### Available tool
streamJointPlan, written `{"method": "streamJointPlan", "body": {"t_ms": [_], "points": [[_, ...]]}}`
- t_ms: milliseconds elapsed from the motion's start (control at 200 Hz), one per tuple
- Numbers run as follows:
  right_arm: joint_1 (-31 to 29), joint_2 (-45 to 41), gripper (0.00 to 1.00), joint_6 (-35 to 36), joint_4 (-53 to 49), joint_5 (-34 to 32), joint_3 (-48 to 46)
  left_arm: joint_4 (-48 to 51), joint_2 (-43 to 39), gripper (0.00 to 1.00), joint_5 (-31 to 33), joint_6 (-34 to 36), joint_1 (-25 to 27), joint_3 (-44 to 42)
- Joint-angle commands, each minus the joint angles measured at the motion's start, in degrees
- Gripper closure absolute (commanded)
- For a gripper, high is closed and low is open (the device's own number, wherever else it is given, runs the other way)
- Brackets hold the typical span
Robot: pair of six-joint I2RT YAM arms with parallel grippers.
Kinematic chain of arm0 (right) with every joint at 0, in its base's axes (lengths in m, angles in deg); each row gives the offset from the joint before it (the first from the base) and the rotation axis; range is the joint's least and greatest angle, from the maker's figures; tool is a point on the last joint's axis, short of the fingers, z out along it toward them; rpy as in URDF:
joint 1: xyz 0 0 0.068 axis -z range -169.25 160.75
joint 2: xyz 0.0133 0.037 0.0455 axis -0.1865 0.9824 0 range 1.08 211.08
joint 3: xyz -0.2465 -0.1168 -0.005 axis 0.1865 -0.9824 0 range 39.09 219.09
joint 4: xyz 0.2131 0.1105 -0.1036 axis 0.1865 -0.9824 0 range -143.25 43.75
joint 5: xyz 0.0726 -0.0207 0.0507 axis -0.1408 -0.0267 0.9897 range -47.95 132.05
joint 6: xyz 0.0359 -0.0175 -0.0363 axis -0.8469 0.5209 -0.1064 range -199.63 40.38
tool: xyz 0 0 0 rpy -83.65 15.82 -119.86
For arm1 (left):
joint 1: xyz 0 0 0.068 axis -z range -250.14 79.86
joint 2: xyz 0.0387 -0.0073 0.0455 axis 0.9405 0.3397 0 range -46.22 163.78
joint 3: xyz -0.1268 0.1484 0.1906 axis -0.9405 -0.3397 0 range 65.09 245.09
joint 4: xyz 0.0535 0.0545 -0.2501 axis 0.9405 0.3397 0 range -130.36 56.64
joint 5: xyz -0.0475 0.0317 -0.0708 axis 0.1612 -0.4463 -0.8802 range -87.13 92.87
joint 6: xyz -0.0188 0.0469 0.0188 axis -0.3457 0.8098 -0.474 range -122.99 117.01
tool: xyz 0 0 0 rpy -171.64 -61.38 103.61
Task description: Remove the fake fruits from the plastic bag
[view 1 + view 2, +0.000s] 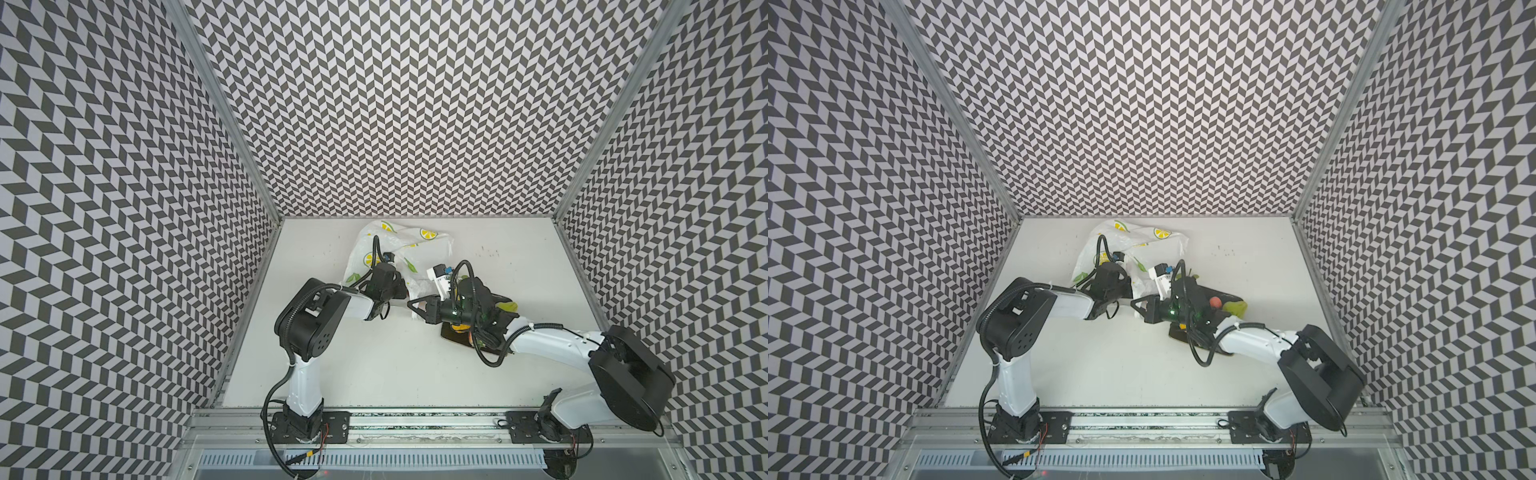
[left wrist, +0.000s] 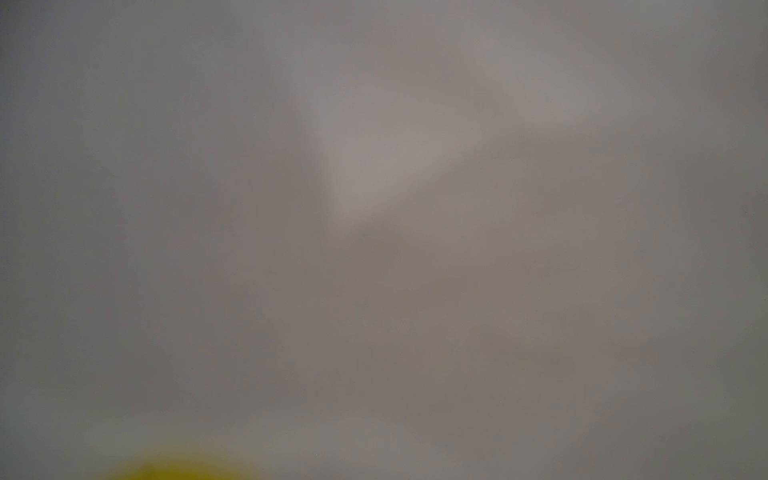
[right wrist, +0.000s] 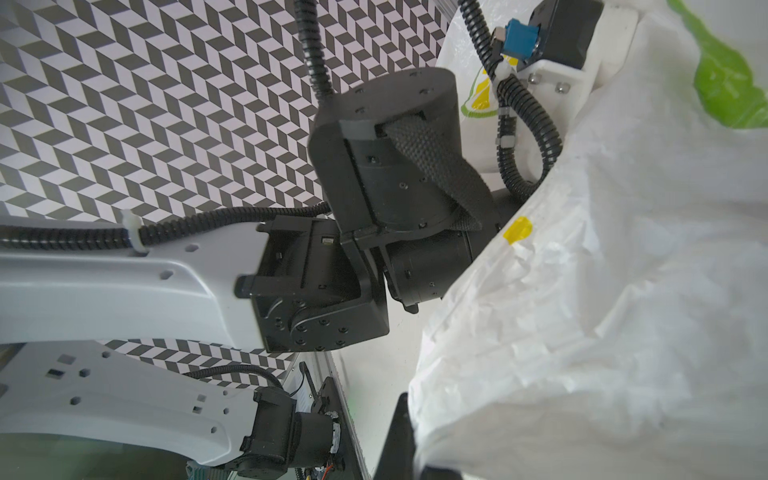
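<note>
The plastic bag (image 1: 419, 245) (image 1: 1154, 245), white film printed with lemon slices, lies crumpled at the back middle of the table. My left arm's wrist (image 1: 384, 280) reaches into it, and its fingers are hidden under the film. The left wrist view is a grey blur of film with a yellow patch (image 2: 174, 471) at one edge. My right gripper (image 1: 415, 306) (image 1: 1138, 304) is shut on the bag's near edge. In the right wrist view the film (image 3: 602, 291) bunches over one dark finger (image 3: 397, 440). A red fruit (image 1: 1214, 302) and a green one (image 1: 1236, 308) lie on a dark plate.
The dark plate (image 1: 446, 334) (image 1: 1177, 334) sits under my right forearm, right of the bag, with a yellow fruit (image 1: 459, 328) showing beside the arm. Patterned walls close in the back and both sides. A metal rail (image 1: 415, 419) runs along the front edge.
</note>
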Motion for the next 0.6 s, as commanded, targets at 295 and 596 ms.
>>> {"method": "streamJointPlan", "body": {"t_ms": [295,596], "points": [[0.5,0.5,1.0,-0.2,2.5,0.3,0.3,2.6,-11.3,0.76,-0.2,2.3,-0.4,-10.9],[1.8,0.5,1.0,0.1,2.5,1.4,-0.1,1.9,-21.9,0.67,-3.0,2.9,2.1,-16.7]]}}
